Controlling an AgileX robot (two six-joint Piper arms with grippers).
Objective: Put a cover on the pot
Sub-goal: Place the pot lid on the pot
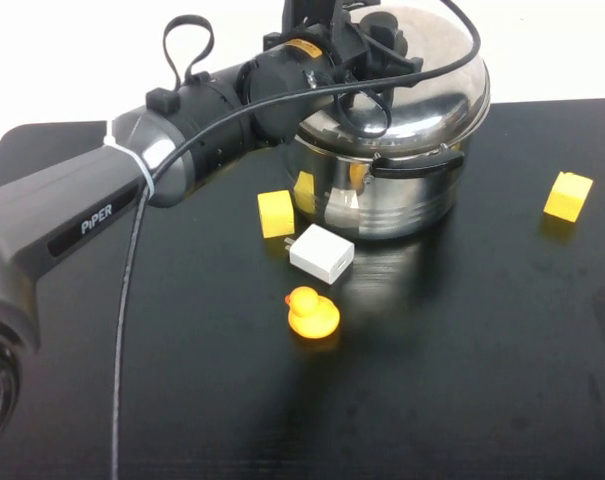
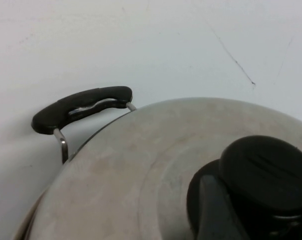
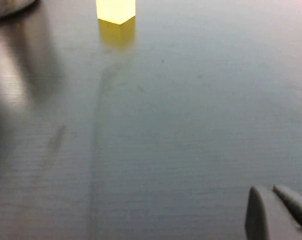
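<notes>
The pot (image 1: 382, 190) stands at the counter's (image 1: 482, 380) rear centre, close to the far edge, its domed lid (image 1: 422, 80) seated on the rim. The left claw (image 2: 225, 210) is over the lid at the black knob (image 2: 263, 172); whether it grips the knob cannot be told. Near the pot's front left wall lie a yellow block (image 1: 276, 213), a white charger (image 1: 321, 253) and a rubber duck (image 1: 311, 313). A second yellow block (image 1: 568, 195) sits well apart to the right. The right claw (image 3: 278, 212) hangs low over bare counter, fingertips pressed together, holding nothing.
</notes>
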